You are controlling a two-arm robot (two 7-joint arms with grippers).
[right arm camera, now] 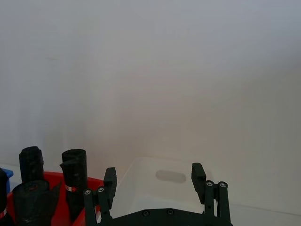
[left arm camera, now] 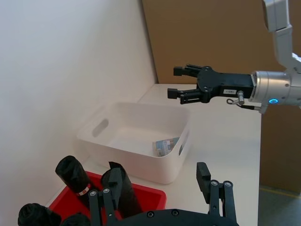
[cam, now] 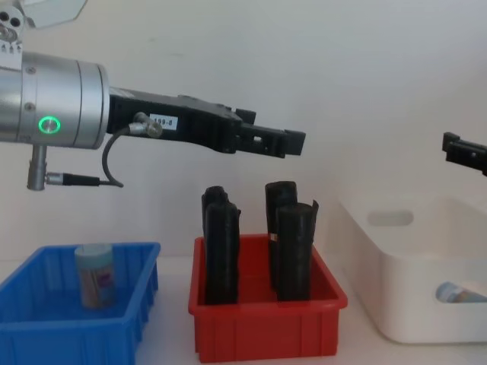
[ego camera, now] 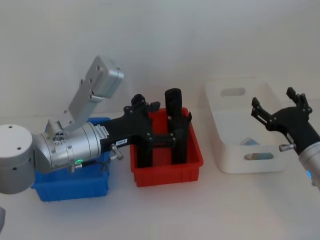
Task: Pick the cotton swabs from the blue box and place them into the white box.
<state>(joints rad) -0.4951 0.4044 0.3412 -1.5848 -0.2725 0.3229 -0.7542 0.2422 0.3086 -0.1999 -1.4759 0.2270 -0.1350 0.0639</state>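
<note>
One cotton swabs jar [cam: 95,274] is standing upright below and behind the left gripper [left arm camera: 150,187], whose fingers are gaping empty. Another jar [cam: 460,293] is lying sideways below the right gripper [left arm camera: 175,83], likewise spread

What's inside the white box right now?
One cotton swabs jar lies on its side in the white box, beside a handle cutout. In the left wrist view the box's nearest wall covers the strip of floor right behind it.

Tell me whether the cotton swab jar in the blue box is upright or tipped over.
Upright. The cotton swab jar stands inside the blue box with its pale lid on top.
</note>
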